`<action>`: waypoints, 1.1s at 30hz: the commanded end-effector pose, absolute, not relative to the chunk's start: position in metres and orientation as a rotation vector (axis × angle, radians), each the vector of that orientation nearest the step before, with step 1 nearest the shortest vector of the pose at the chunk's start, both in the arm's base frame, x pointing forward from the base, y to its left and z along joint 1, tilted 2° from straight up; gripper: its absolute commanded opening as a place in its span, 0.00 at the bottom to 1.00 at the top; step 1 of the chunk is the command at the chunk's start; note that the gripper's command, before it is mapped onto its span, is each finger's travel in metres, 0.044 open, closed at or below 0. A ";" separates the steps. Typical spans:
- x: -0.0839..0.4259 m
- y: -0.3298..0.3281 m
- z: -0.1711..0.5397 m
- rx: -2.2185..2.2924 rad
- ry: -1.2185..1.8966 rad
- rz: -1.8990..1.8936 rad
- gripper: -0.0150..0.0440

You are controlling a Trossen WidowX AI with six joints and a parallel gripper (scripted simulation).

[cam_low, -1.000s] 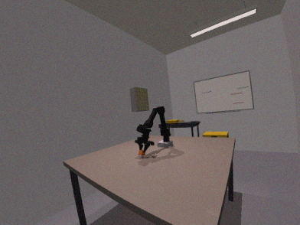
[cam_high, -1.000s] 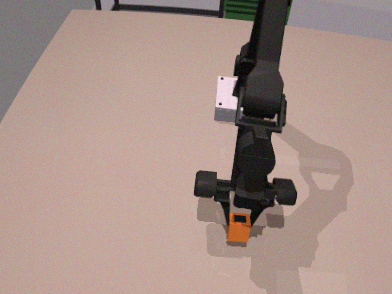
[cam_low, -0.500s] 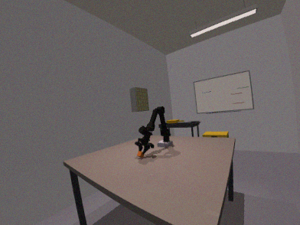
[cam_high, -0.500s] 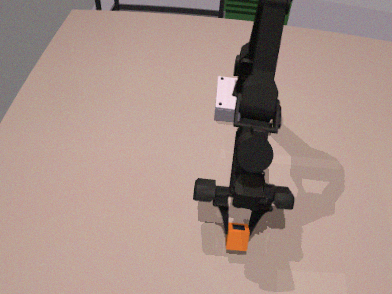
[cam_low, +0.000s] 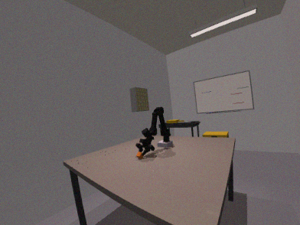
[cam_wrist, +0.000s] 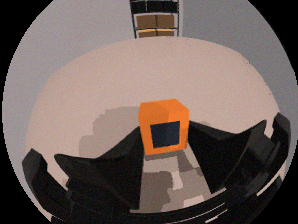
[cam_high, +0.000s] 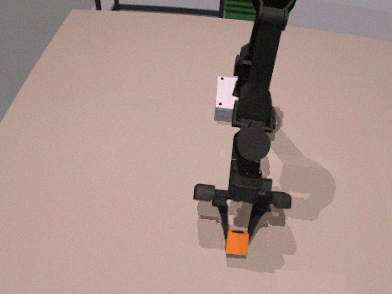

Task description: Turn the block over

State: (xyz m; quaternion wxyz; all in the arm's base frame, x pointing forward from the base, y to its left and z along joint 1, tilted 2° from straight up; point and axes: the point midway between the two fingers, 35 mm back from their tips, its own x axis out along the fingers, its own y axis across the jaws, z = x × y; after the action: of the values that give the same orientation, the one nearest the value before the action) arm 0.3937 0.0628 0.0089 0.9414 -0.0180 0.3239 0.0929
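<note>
The orange block is between the fingers of my gripper, which is shut on it. The dark square mark faces the wrist camera and my palm; in the top view only a thin dark sliver of it shows at the block's edge nearest the gripper. The gripper slants down and away from the arm's base, and the block is tilted with it. The block is low over the table; whether its lower edge touches the table is hard to tell.
The arm's pale base plate stands on the table behind the gripper. Shadows of the arm fall on the table to the right in the top view. A shelf with brown boxes stands beyond the table edge in the wrist view.
</note>
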 end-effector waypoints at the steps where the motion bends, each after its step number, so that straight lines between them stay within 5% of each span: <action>1: 0.387 0.063 0.003 -0.026 0.615 0.192 0.25; 27: 0.378 0.061 0.008 -0.014 0.491 0.194 0.25; 33: 0.378 0.061 0.008 -0.014 0.491 0.194 0.52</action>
State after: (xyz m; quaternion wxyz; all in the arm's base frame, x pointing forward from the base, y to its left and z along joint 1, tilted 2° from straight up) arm 0.3783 0.0610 0.0080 0.9653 -0.0092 0.2434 0.0944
